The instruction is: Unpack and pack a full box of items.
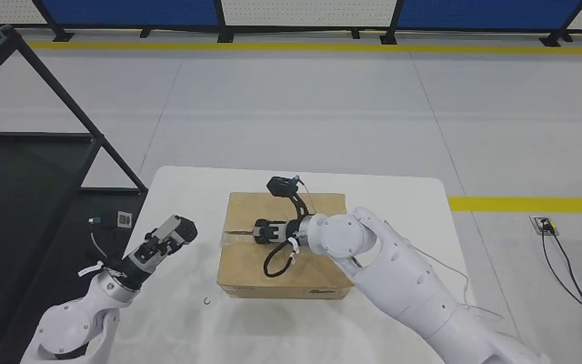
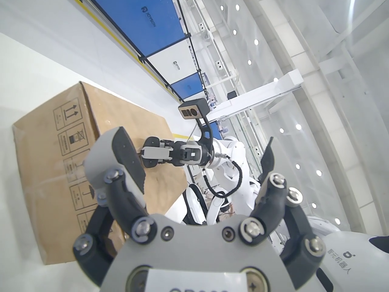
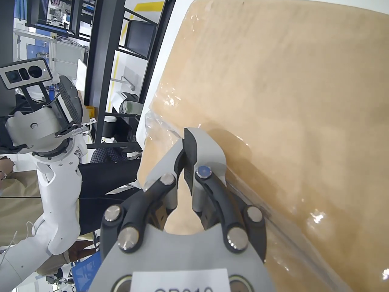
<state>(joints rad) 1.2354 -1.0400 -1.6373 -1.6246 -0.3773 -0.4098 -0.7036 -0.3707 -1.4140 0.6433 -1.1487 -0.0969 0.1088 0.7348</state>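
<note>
unsealing the box [image 1: 285, 264]: right gripper [image 3: 186, 141] fingers pressed together at its tape [image 3: 162, 123], left gripper [image 1: 182, 227] spread nearby; next, peel tape.

White rounded arms [image 1: 400, 273] bore grey wrist plates [image 2: 194, 253] with silver screws [image 2: 247, 227], black linkages [image 2: 127, 196] and black-padded fingers [image 2: 126, 153]; a black cable [image 2: 240, 175] looped behind the right gripper [image 3: 184, 137].

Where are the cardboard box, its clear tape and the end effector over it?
cardboard box [image 1: 250, 268]: top view, bare closed top.
clear tape [image 3: 158, 124]: right wrist view, crinkled end at box edge.
right end effector [image 3: 186, 141]: right wrist view, between its shut fingertips.
</note>
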